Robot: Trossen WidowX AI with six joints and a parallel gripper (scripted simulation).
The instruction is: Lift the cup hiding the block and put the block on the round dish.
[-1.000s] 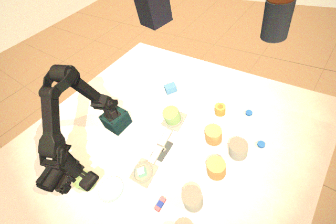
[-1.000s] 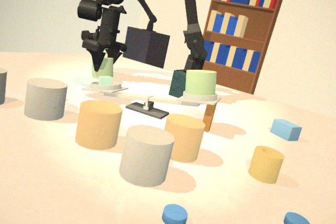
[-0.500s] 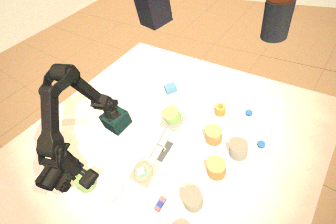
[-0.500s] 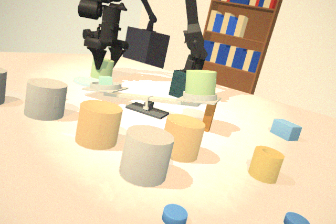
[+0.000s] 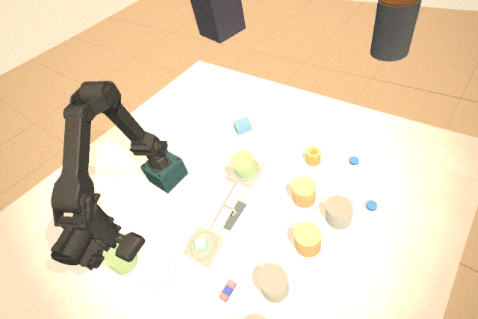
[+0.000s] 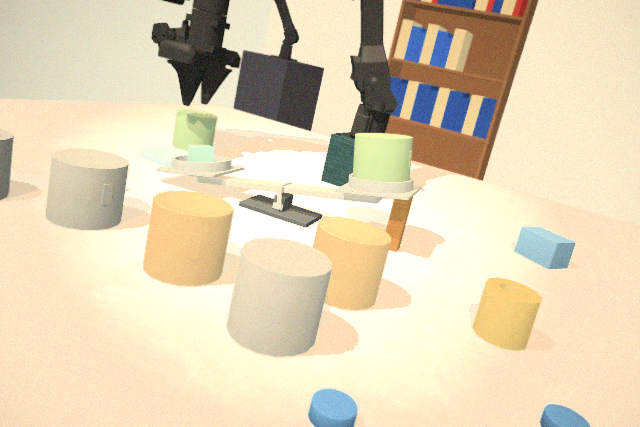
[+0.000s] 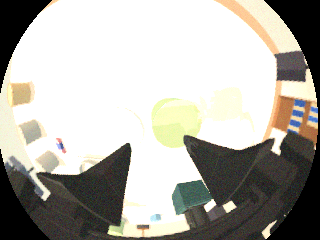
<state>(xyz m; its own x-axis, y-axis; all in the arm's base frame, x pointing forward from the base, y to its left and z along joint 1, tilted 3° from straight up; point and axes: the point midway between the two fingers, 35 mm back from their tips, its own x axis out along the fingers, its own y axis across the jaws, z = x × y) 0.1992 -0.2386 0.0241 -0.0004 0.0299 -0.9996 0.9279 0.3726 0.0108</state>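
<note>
The small balance (image 5: 234, 215) (image 6: 281, 202) stands mid-table. A mint block (image 5: 200, 244) (image 6: 200, 153) lies uncovered on its near pan. A light green cup (image 5: 244, 164) (image 6: 382, 156) stands on the other pan. A second light green cup (image 5: 122, 266) (image 6: 193, 128) (image 7: 175, 122) stands on the table beside the pale round dish (image 5: 157, 269) (image 6: 155, 153) (image 7: 230, 103), not above it. My gripper (image 6: 199, 96) (image 7: 156, 143) is open and empty. It hangs a little above that second cup, with the fingers clear of it.
A teal box (image 5: 166, 172) (image 6: 338, 158) sits at the arm's base side. Orange cylinders (image 5: 303, 190) (image 6: 187, 236) and grey cylinders (image 5: 338, 211) (image 6: 279, 295) stand beyond the balance. A light blue block (image 5: 242, 125), blue discs (image 5: 370, 205) and a red-blue piece (image 5: 228, 290) also lie about.
</note>
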